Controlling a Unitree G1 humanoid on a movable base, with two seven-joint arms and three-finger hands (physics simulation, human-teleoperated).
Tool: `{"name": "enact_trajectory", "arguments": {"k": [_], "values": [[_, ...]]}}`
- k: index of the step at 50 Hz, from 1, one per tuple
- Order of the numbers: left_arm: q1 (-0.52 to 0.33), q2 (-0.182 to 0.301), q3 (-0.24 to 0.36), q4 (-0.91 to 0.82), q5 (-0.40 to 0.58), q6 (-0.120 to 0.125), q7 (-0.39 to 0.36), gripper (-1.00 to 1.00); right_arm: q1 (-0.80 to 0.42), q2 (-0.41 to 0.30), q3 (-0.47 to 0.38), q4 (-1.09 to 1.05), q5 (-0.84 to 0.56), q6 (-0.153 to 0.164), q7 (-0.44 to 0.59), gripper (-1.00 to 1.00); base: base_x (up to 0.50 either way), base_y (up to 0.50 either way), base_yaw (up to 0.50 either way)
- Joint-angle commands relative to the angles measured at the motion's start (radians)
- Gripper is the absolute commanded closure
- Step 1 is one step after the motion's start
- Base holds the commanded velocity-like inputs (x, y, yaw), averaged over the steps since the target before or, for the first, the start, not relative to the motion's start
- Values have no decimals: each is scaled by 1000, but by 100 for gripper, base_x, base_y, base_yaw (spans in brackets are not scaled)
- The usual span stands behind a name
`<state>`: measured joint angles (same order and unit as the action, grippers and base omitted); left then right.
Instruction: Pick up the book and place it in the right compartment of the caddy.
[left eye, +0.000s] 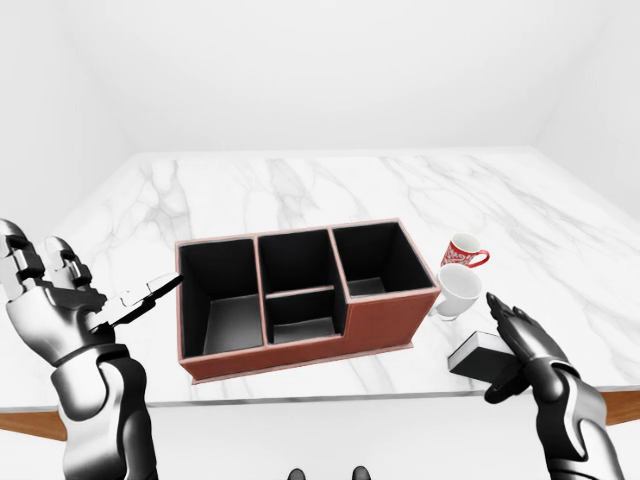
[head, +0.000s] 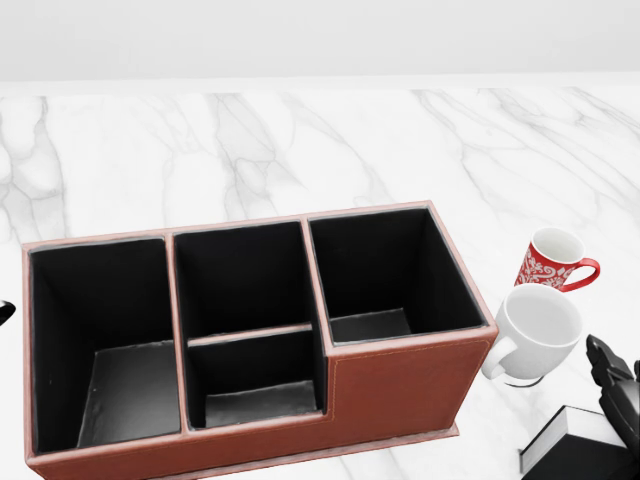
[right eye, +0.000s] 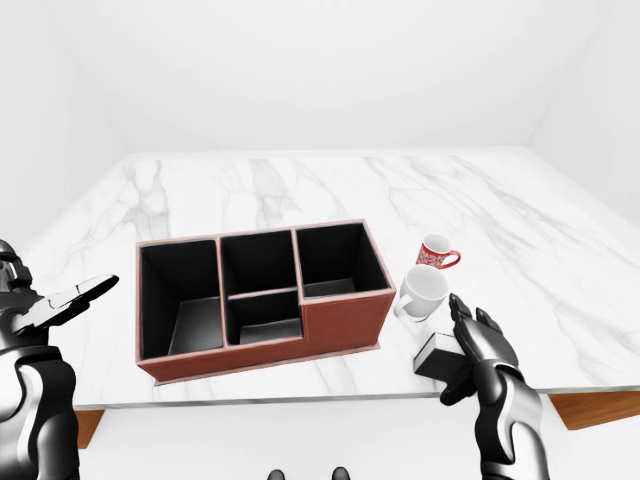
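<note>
The black hardcover book with white page edges (left eye: 478, 354) lies flat on the white marble tabletop (left eye: 300, 185), near the table's lower edge, at roughly 4 o'clock from the brown leather three-section caddy (left eye: 300, 290) in the left-eye view. Its long axis appears to run from upper left to lower right in that view; only one corner shows in the head view, so the full outline cannot be confirmed.

The right hand (left eye: 525, 348) hovers directly over the book's right end, palm down. Its three fingers (left eye: 505, 312) are spread and extended, with nothing held. Whether the palm touches the cover cannot be determined. The book lies beneath and slightly toward 9 o'clock of the palm.

The left hand (left eye: 70, 300) is raised well apart at the caddy's 9 o'clock side, fingers splayed wide, holding nothing. The right hand is clearly the nearer one for the pick.

The target, the caddy's right compartment (head: 385, 275), is empty and lies at about 10 o'clock from the book. A plain white ceramic mug (head: 535, 330) stands just beside the caddy's right wall, between book and compartment, with a red patterned mug (head: 552, 259) at its 12 o'clock. Judgement: the grasp is not yet made, and the carry path probably needs lift to clear the white mug.
</note>
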<state>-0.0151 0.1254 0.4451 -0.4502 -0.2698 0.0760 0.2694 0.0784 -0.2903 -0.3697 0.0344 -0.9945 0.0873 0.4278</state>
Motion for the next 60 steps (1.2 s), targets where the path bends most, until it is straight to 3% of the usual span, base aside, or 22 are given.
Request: {"name": "enact_trajectory", "arguments": {"k": [1, 3, 4, 5, 6, 33, 44, 47, 57, 60], "values": [[0, 1, 1, 1, -1, -1, 1, -100, 3, -6, 9, 23, 10, 0, -6, -100, 0, 0, 0], [1, 1, 2, -7, -3, 5, 2, -100, 8, -4, 7, 11, 11, 0, 3, -100, 0, 0, 0], [1, 1, 1, -7, -2, 5, 2, -100, 8, -4, 6, 11, 10, 0, 4, -7, 0, 0, 0], [1, 1, 1, -7, -2, 5, 2, -100, 7, -4, 6, 11, 10, 0, 4, -7, 0, 0, 0], [2, 0, 1, -3, -1, 0, 0, -100, 6, -2, 6, 16, 13, 0, 2, 100, 0, 0, 0], [1, 0, 3, -11, -3, 7, 1, -100, 15, 7, 5, -14, 29, 0, 24, 100, 0, 0, 0], [-3, 4, 9, -26, 0, 11, 4, -100, 23, 18, -32, -216, -26, 0, 175, 100, 0, 0, 0], [-5, 6, 10, -14, -1, 11, 5, -100, 29, 22, -64, -347, -64, 0, 267, 100, 0, 0, 0], [-7, 6, 4, -19, 5, 11, 9, -100, 20, 17, -275, -719, -86, 0, 270, 100, 0, 0, 0], [-5, 4, 6, -20, 5, 11, 7, -100, -20, -23, -350, -874, -57, 0, 270, 100, 0, 0, 0]]}}
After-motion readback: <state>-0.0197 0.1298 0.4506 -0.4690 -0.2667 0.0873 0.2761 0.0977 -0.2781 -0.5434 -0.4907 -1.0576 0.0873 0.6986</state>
